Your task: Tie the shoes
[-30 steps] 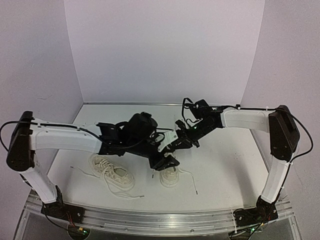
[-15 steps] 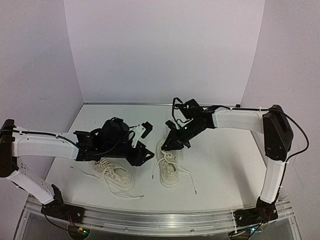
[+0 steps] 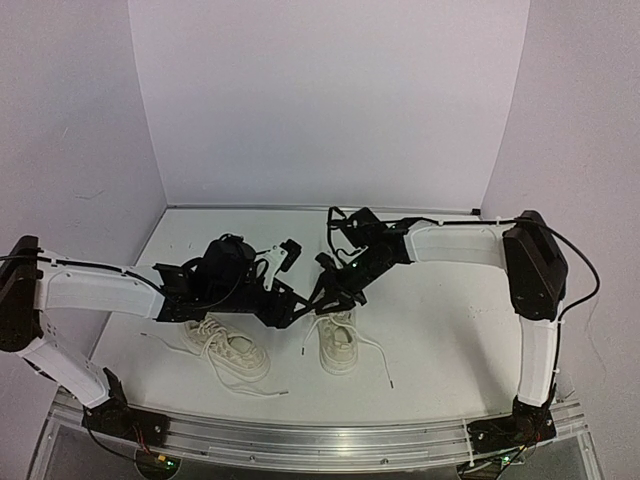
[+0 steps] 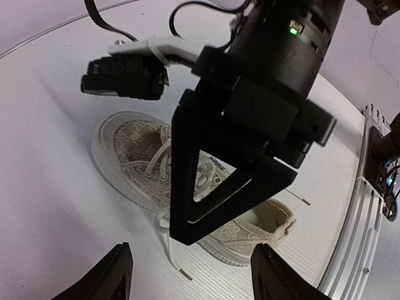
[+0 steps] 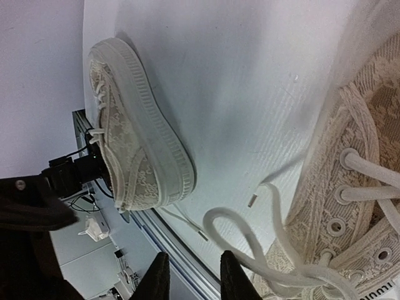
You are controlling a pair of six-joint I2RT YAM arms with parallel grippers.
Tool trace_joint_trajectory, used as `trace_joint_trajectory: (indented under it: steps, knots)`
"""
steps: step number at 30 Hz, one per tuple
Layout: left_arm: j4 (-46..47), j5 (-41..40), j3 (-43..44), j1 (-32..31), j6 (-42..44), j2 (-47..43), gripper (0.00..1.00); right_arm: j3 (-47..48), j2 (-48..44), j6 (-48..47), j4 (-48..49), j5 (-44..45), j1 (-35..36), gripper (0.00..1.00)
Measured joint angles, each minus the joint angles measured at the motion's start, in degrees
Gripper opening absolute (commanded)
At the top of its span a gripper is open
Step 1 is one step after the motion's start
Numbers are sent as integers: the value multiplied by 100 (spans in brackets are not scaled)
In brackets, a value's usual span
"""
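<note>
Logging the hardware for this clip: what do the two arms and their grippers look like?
Both the left arm and right arm have smooth white shells on their long links and black housings at the joints. Thin black cables loop along them. The left gripper and right gripper are black. A small green light glows on the right arm's round black wrist.

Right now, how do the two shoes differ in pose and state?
The left shoe lies diagonally across the table; the right shoe lies straight, near to far. The left claw and right claw both hover by the right shoe; the left shoe has no claw at it. Both are cream, patterned and untied.
</note>
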Motion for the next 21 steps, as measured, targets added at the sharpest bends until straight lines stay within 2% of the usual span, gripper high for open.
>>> trace_joint_trajectory:
  steps: [3,13,17,21]
  knots:
    - [94,229,21,66,-13,253,69,104,-23,14,17,-13,0,41]
    - [239,678,295,314,-43,677,70,81,-657,9,-146,-13,-84,42]
    - [231,807,558,318,3,832,71,-173,-1173,-114,-167,-29,-356,41]
    - [135,834,777,316,36,972,70,-335,-1355,-355,-221,48,-678,36]
